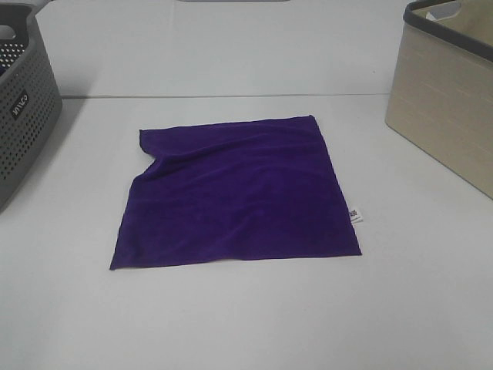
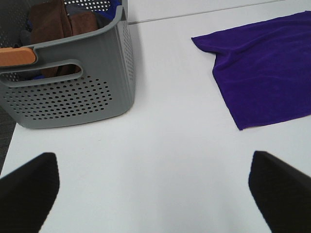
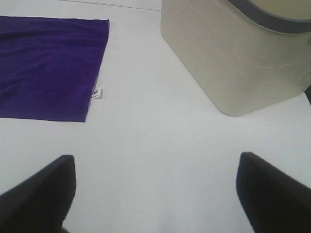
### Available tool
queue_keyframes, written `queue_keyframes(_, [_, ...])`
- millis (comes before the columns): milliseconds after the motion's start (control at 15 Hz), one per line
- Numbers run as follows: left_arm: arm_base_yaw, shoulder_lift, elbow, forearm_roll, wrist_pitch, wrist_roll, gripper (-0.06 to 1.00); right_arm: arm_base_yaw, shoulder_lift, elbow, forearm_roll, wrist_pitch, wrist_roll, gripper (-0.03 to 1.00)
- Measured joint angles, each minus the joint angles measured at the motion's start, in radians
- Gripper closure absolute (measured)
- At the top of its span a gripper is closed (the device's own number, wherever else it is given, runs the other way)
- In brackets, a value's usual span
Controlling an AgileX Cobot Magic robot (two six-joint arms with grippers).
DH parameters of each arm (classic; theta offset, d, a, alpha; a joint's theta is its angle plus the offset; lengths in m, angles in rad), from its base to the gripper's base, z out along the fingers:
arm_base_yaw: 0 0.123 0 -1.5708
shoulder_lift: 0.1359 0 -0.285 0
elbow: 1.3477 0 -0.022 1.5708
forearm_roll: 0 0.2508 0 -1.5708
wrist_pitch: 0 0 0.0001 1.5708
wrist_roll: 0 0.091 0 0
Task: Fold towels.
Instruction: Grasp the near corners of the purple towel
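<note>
A deep purple square towel (image 1: 235, 196) lies spread flat on the white table (image 1: 246, 316), with a small white tag (image 1: 356, 215) on its right edge and its far left corner slightly rumpled. It also shows in the left wrist view (image 2: 265, 73) and the right wrist view (image 3: 46, 65), the tag (image 3: 97, 92) only in the latter. Neither arm shows in the exterior high view. My left gripper (image 2: 155, 189) is open and empty over bare table, to the left of the towel. My right gripper (image 3: 155, 191) is open and empty over bare table, to the right of the towel.
A grey perforated basket (image 1: 23, 108) stands at the table's far left; in the left wrist view the basket (image 2: 73, 92) holds brown and blue cloth. A beige bin (image 1: 451, 92) with a dark rim stands at the far right and shows in the right wrist view (image 3: 238, 53).
</note>
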Motion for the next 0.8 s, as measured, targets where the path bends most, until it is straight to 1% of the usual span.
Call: queue_keyframes(800, [0.0, 0.0, 0.0, 0.0, 0.0, 0.0, -0.04, 0.0, 0.0, 0.0, 0.0, 0.0, 0.0, 0.1])
